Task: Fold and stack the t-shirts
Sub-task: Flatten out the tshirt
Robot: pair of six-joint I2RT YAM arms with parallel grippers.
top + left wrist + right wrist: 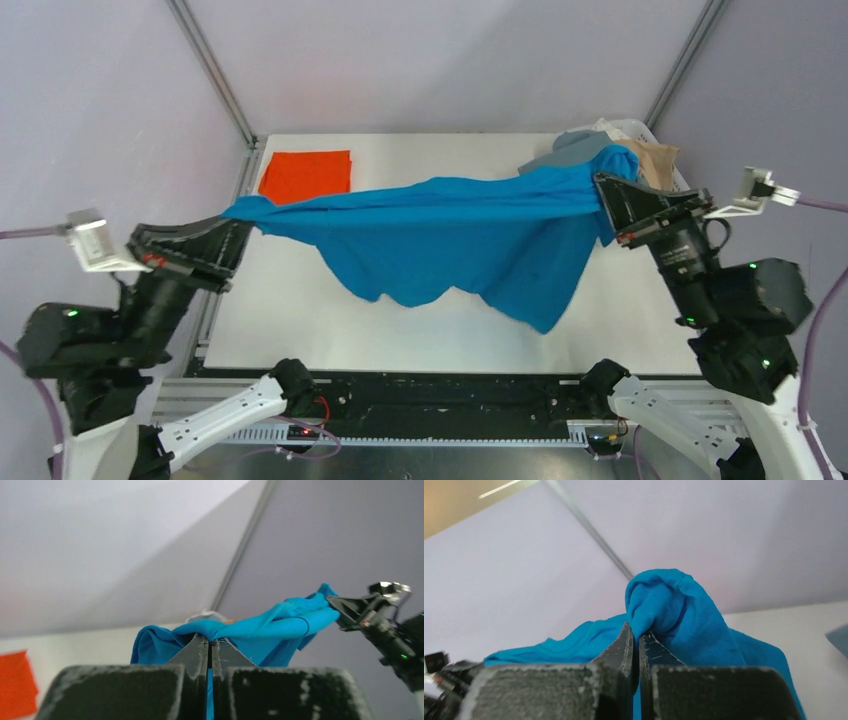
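Blue t-shirt point(470, 235) is up in the air, strung across the middle of the top view from the left edge to the upper right, its lower hem sagging over the table point(300, 335). Left gripper point(243, 225) is clamped on one end, jaws pressed together on cloth with almost no gap in its wrist view. Right gripper point(604, 196) pinches the other end, just as tight, fabric bunched over its fingertips point(626, 640). Orange-red t-shirt point(306, 173) lies folded flat at upper left. Grey-blue shirt point(575, 150) and tan shirt point(657, 160) sit heaped in the white basket point(640, 130), upper right.
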